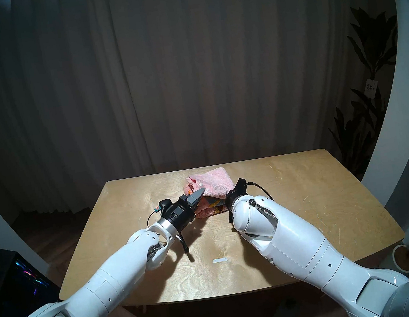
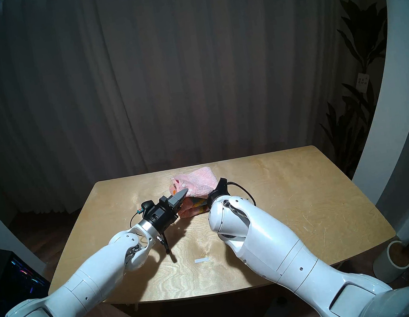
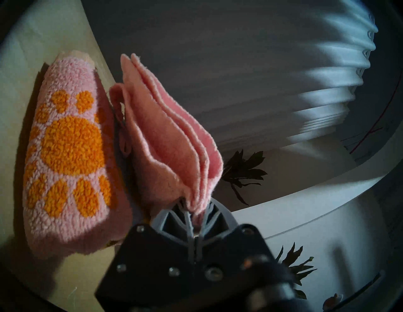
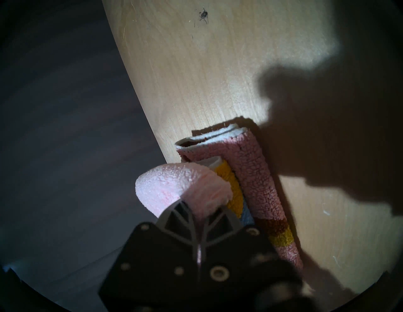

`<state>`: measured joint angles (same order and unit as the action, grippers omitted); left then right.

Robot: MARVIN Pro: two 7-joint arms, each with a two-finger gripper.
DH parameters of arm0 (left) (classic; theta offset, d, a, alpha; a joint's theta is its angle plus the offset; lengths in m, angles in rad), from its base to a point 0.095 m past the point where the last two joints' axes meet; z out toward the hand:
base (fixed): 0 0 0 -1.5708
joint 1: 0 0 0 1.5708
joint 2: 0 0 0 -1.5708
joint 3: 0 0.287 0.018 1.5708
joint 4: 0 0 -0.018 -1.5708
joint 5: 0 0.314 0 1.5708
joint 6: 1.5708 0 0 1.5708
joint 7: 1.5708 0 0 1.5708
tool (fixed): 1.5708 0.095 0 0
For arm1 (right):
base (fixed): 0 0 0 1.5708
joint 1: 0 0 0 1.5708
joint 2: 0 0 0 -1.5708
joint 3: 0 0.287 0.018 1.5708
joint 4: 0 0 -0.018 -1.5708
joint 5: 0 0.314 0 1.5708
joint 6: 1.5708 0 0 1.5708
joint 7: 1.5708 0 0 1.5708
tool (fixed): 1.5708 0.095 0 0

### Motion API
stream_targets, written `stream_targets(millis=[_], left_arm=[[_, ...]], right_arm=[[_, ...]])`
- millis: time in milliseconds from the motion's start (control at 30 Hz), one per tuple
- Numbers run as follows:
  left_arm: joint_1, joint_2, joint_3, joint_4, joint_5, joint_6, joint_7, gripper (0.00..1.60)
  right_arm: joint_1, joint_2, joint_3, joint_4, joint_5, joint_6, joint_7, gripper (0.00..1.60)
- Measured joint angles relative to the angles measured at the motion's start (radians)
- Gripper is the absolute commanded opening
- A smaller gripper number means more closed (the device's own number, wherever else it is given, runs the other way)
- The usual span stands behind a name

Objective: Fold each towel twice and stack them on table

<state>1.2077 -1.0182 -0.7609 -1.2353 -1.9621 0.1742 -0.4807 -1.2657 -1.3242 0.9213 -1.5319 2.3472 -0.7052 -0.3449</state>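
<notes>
Stacking step: the left gripper (image 3: 197, 212) and right gripper (image 4: 201, 209) each pinch an edge of the folded plain pink towel (image 1: 216, 183) over the folded sunflower towel (image 1: 209, 207) on the counter (image 1: 297, 206). Next: lower it squarely, then release

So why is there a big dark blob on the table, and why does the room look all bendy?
In the right wrist view the blob is a shadow across the table beside the sunflower towel. In the head views the fisheye lens bends the white wall. In the left wrist view the black gripper mount looks blurry.
</notes>
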Motion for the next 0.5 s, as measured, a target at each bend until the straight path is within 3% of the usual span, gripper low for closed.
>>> stream_targets(millis=[133,200,267,333,367,400,433,500], left_arm=[[0.014,0.004,-0.003,-0.009,-0.007,-0.021,0.036,0.06],[0.017,0.006,-0.003,-0.011,-0.008,-0.032,0.058,0.21],[0.018,0.007,-0.003,-0.012,-0.011,-0.038,0.073,0.51],[0.017,0.008,-0.003,-0.013,-0.011,-0.042,0.082,0.99],[0.017,0.009,-0.003,-0.014,-0.011,-0.045,0.087,1.46],[0.018,0.010,-0.003,-0.014,-0.011,-0.046,0.089,1.46],[0.018,0.010,-0.003,-0.016,-0.011,-0.048,0.090,1.60],[0.018,0.014,-0.004,-0.026,-0.011,-0.053,0.090,1.60]], right_arm=[[0.003,-0.002,-0.004,0.006,-0.003,-0.002,0.005,0.00],[0.004,-0.004,-0.008,0.009,-0.006,-0.003,0.008,0.00],[0.006,-0.005,-0.012,0.012,-0.009,-0.005,0.010,0.00],[0.008,-0.006,-0.016,0.014,-0.012,-0.006,0.010,0.00],[0.009,-0.006,-0.020,0.016,-0.015,-0.006,0.010,0.00],[0.010,-0.006,-0.021,0.017,-0.016,-0.007,0.010,0.00],[0.011,-0.006,-0.022,0.018,-0.017,-0.007,0.010,0.00],[0.012,-0.006,-0.027,0.019,-0.020,-0.008,0.010,0.00]])
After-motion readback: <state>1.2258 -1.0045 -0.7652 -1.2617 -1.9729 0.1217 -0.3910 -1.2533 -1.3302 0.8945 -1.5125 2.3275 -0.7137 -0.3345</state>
